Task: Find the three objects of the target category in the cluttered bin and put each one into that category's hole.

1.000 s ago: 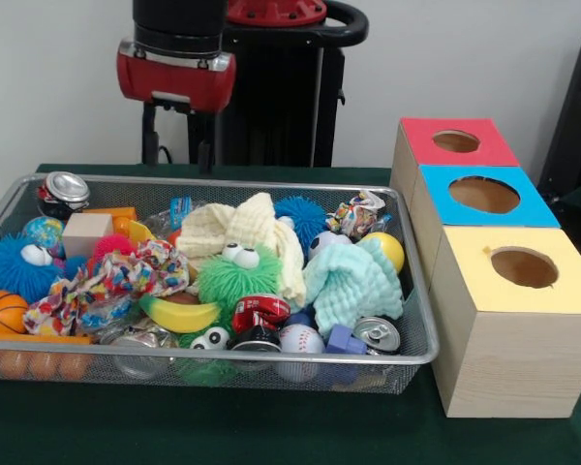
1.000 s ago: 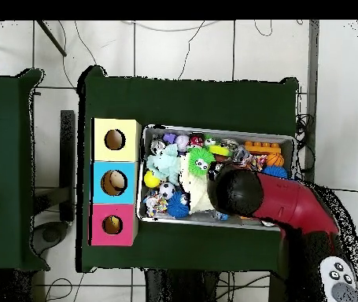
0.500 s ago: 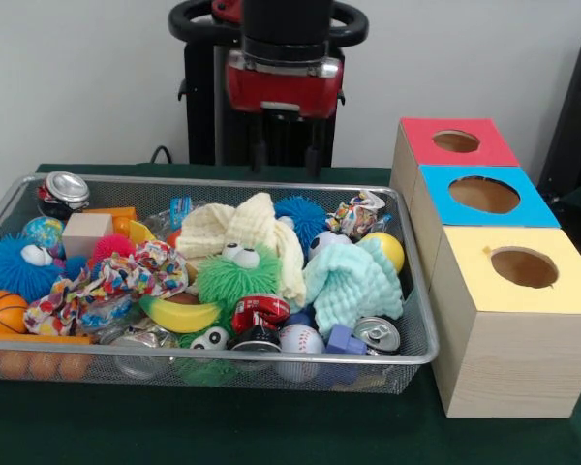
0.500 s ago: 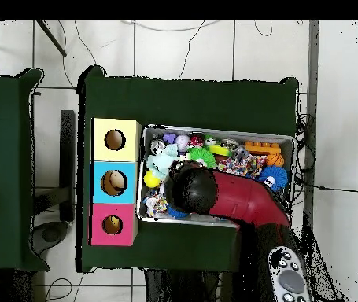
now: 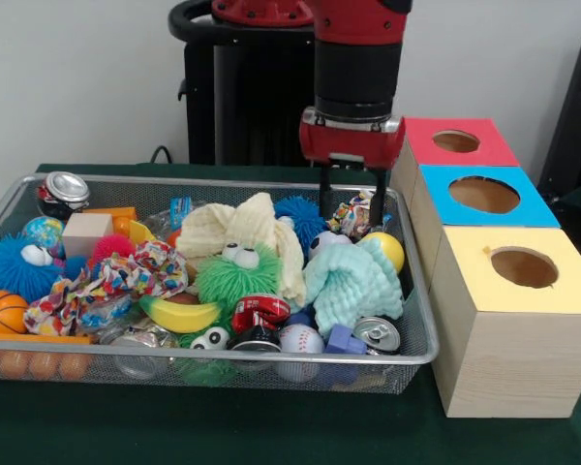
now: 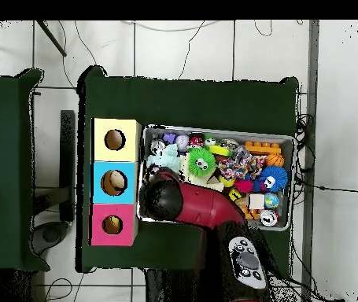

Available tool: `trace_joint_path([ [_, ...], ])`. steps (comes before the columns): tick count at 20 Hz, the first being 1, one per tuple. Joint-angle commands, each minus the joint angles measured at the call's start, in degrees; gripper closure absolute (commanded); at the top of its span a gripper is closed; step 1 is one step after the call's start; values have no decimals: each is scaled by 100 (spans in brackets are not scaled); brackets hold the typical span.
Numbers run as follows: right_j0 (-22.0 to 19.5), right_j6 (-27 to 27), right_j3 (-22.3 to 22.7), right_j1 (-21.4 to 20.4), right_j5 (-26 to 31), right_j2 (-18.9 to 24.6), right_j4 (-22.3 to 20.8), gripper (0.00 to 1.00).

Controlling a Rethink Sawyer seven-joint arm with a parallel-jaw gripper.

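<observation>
While the gripper [image 5: 352,197] hangs with jaws apart and empty above the crinkled foil wrapper [image 5: 356,214], you see the wire-mesh bin [image 5: 416,341] beside three round-holed boxes [image 5: 516,320].

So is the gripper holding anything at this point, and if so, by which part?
Nothing is held. The gripper hangs open over the bin's far corner by the boxes, its fingers either side of a crumpled colourful wrapper, not closed on it.

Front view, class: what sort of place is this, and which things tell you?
Probably a robotics lab set up for a sorting test: a red arm's gripper hangs over a wire bin of toys and cans, beside three wooden boxes with holes in coloured tops.
</observation>
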Motion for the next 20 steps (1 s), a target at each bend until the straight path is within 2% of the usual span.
trace_joint_path([
  [1,-188,1588,332,822,-505,-565,339,0],
  [4,-264,1587,105,1192,-732,-587,364,0],
  [12,36,1575,-891,2046,-710,-744,834,0],
  [16,154,1588,-973,2151,-821,-766,988,0],
  [20,8,1345,-1107,2267,-914,-631,919,0],
])
